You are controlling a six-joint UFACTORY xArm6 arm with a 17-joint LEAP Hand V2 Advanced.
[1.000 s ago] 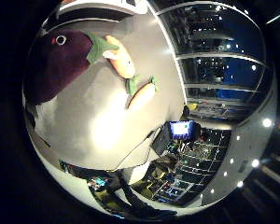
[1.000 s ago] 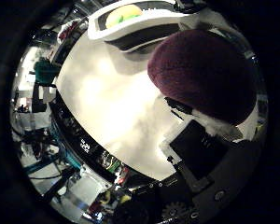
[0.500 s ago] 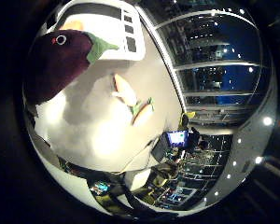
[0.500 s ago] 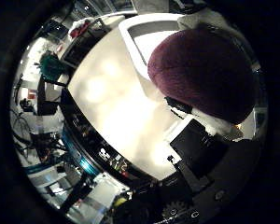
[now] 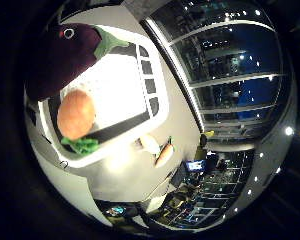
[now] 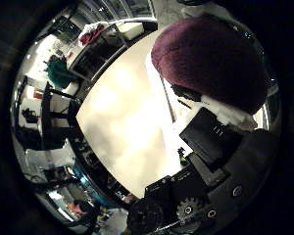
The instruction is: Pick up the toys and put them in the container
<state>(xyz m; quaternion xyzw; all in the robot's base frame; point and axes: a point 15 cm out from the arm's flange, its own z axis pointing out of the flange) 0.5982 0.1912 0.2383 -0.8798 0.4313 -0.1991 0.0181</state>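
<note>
Eggplant toy [image 6: 210, 63] sits gripped in the curled fingers [image 6: 213, 139], above the white container [image 5: 155, 95] holding an orange toy [image 5: 76, 114].

Both palm cameras face the table [image 6: 122, 127] from above — sharing the close purple plush [image 6: 210, 58].

The right hand [image 6: 220, 161] shows in the thumb side palm view as black and white parts close to the camera, with a geared part and black housings at the view's edge. A white and black finger [image 6: 213, 105] reaches up from that body and lies against the purple plush eggplant [image 6: 210, 58], which fills much of the view and so sits close to the palm. The finger bends round the underside of the eggplant, pressed to it, so the hand is closed round the toy. In the little finger side palm view no part of the hand can be made out
</note>
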